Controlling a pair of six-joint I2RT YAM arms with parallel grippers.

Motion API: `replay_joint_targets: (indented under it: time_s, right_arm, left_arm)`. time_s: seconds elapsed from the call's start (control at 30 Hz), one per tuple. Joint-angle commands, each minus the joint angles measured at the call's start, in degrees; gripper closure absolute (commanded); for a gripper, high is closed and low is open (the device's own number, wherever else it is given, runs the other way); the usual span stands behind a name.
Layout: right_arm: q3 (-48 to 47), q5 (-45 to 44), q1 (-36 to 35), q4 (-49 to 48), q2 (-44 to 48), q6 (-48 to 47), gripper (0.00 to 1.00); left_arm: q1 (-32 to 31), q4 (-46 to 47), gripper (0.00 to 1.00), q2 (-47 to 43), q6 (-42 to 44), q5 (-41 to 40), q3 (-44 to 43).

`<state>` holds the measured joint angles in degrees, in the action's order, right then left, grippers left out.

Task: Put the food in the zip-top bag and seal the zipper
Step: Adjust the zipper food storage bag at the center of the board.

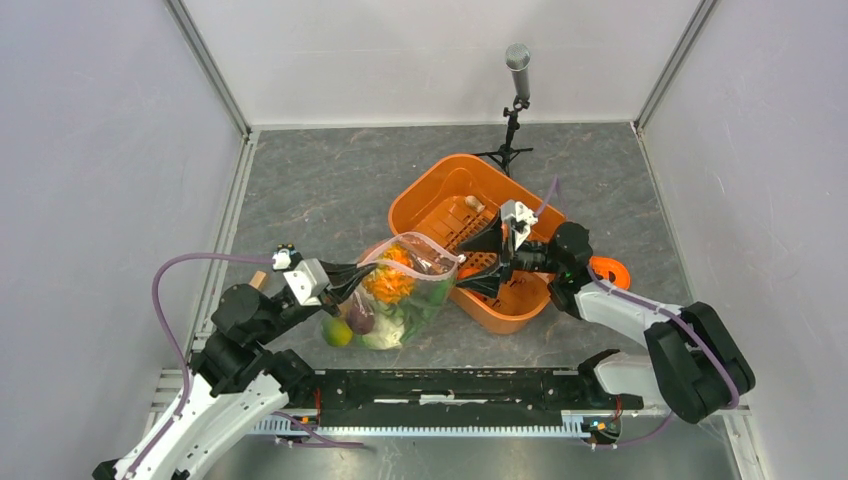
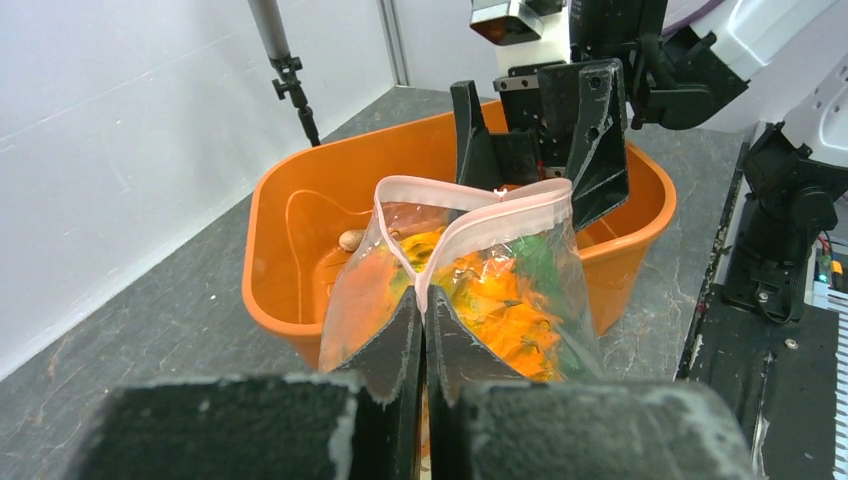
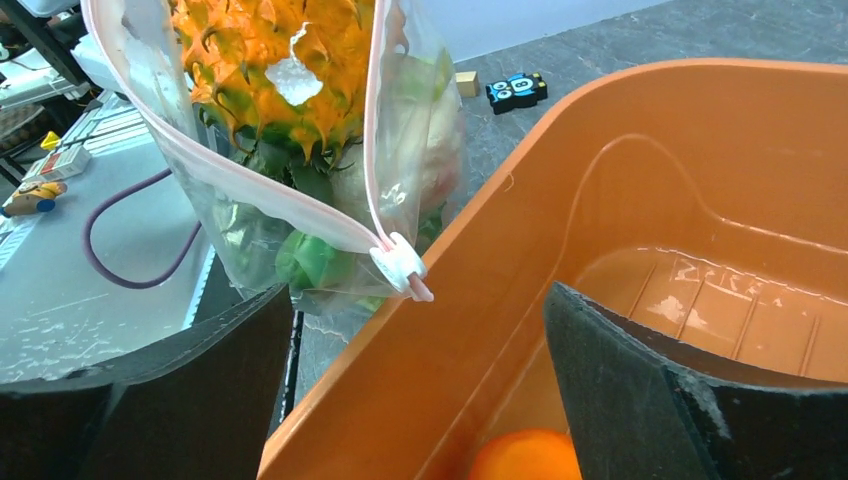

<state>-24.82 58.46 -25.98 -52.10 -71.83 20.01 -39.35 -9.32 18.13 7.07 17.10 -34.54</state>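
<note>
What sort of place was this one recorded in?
Probably a lab test cell: plain white panel walls box in a grey stone-look table, and a microphone on a small tripod stands at the back.

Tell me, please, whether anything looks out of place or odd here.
A small orange toy piece lies in the orange slotted basket, outside the clear plastic zip-top bag, whose pinkish zipper strip gapes open.
</note>
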Motion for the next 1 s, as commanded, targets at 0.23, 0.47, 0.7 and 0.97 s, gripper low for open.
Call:
replay_joint_targets:
  time_s: [0.23,0.47,0.7,0.97]
  right_arm:
    - [1.81,3.10,-1.09,-22.11,-2.76,13.33,0.42]
    - [3.28,3.22,-1.18,-27.09,-3.73,16.58,0.56]
    - [2.52,2.33,-1.19,-16.54,-1.83,9.57,0.56]
    - [0.51,1.40,-1.66,-12.91,-1.31,6.82,0.70]
  left_arm:
    - [0.07,7.65,0.98,-1.49,-2.09,2.50,-3.02]
    - [0.07,7.49,0.98,-2.72,-2.27,1.20,-3.41]
    - [0.07,8.08,0.98,-2.79,-2.41,1.00,-3.39]
    - [0.07,8.87,0.98,-3.15,-2.96,0.79,-3.18]
